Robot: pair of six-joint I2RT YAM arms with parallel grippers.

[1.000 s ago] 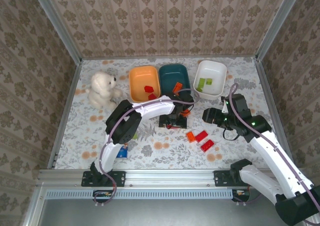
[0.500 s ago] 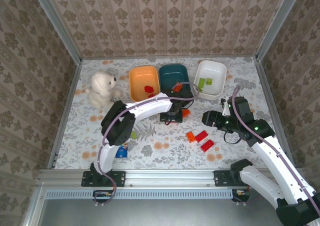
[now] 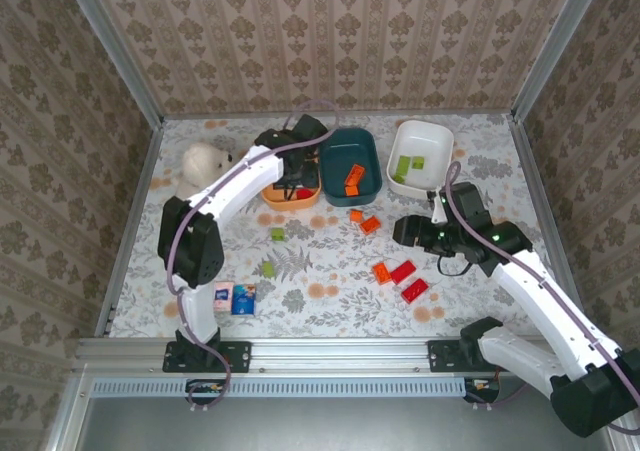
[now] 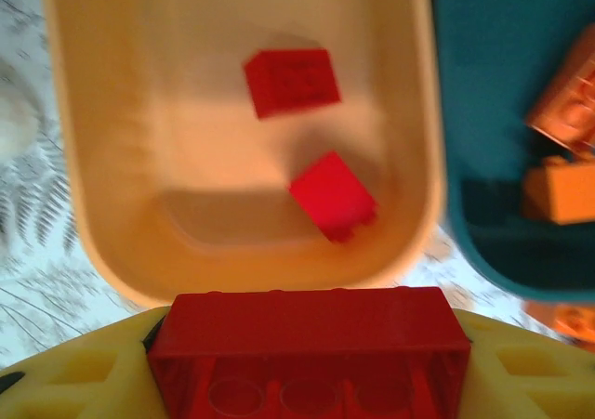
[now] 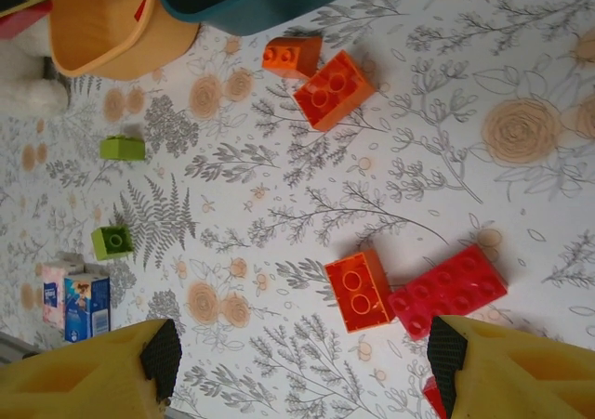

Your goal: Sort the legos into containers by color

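My left gripper hovers over the orange bowl, shut on a long red brick. Two red bricks lie inside that orange bowl. The teal bowl holds orange bricks. The white bowl holds light green ones. My right gripper is open above the table, its jaws wide apart. Just beyond it lie an orange brick and a red brick, side by side.
Loose on the table: two orange bricks, two green ones, another red brick. A white bear sits left of the orange bowl. A pink-and-blue packet lies front left.
My left arm swung from the table in front of the teal bowl back and left over the orange bowl, carrying the red brick. My right gripper drifted slightly left.
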